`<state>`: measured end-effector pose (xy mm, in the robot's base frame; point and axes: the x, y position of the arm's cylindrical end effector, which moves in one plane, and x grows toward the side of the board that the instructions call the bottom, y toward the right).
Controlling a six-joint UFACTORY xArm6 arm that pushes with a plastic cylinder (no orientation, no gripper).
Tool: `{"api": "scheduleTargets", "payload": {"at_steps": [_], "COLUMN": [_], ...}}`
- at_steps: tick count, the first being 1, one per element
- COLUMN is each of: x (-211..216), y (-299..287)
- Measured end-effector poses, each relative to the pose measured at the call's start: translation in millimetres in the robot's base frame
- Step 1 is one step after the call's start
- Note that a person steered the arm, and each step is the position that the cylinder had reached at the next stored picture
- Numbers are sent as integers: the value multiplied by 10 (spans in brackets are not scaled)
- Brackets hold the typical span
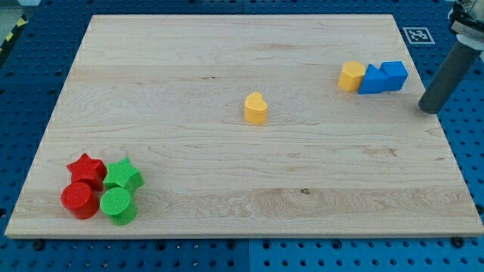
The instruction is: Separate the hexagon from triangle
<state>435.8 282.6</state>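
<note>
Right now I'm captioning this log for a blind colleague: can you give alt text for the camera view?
My tip rests just inside the wooden board's right edge, right of a touching row: yellow hexagon, blue triangle, blue cube. A yellow block sits mid-board; red star, red cylinder, green star and green cylinder cluster bottom left.

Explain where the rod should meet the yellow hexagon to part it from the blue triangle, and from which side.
Judging by the pose, set my tip at the seam where the yellow hexagon touches the blue triangle, and push toward the view's left.
</note>
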Motion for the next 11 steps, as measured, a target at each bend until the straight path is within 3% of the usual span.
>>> {"api": "scheduleTargets", "payload": {"at_steps": [3,4,8,11], "x": [-2,-154,-888,-965], "y": [-159,-499,-929,-1767]}}
